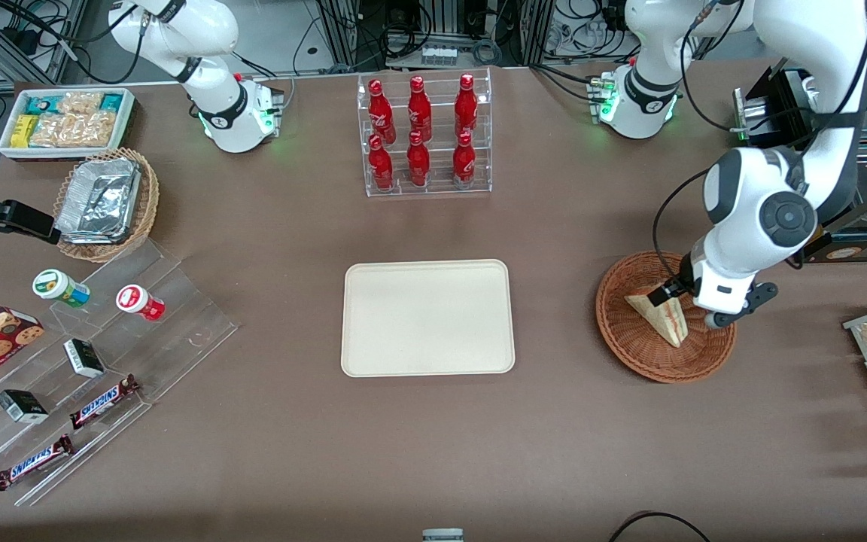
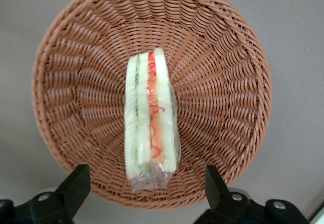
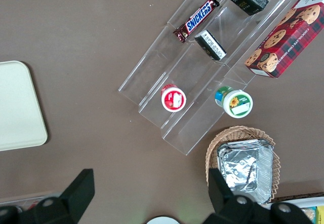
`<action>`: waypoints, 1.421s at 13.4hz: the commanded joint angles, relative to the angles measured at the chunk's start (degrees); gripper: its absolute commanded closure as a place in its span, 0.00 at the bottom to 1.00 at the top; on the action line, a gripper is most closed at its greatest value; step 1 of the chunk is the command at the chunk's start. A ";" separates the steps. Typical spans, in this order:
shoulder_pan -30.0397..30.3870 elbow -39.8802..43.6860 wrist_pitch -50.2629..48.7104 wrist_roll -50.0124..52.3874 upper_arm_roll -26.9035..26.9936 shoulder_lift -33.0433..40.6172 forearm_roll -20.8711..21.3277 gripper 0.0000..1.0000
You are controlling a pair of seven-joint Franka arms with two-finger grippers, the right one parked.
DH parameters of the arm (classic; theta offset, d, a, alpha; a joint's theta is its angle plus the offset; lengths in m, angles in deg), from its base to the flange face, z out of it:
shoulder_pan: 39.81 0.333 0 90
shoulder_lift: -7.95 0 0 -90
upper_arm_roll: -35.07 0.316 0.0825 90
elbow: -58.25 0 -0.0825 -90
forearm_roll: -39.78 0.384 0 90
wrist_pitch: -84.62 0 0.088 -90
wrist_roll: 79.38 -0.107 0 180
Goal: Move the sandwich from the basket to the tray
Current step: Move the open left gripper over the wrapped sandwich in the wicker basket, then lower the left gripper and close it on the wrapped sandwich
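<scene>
The step in hand is the approach to the grasp. The sandwich [image 2: 150,120] lies in the round wicker basket [image 2: 223,72], wrapped in clear film, resting on its side with the layered cut edge turned up toward the wrist camera, showing red and green filling between pale bread. The basket stands on the brown counter [image 1: 554,421] toward the working arm's end, well apart from the cream tray [image 1: 427,318], which lies flat near the middle of the counter with nothing on it.

The claw [image 2: 147,191] hangs above the basket, released: its two fingers [image 2: 76,183] stand wide apart, one to each side of the sandwich's near end, and neither touches the bread or the wicker. In the front view the claw [image 1: 693,301] sits low over the basket, close to the wedge's blunt end, with the arm's wrist covering part of the rim there.

Nothing of the carrying is done yet; the sandwich is untouched and the tray waits.

The next move, as I judge it, calls for a straight descent so the fingers pass down either flat face of the wedge, then a gentle close across the bread. The fingers already seem lined up with the long axis, so little turning should be needed. The wrap looks slippery and the bread soft, so a firm squeeze could crush it and a light one could let it slide. After that come a lift clear of the rim and a sideways carry to the tray.
</scene>
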 commanded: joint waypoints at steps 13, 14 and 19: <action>-0.35 -3.34 7.77 8.26 0.44 -5.07 1.24 1.00; -0.26 -2.99 5.76 8.26 0.44 -4.11 2.28 1.00; -1.31 6.56 -10.93 7.82 -1.04 -1.81 6.77 1.00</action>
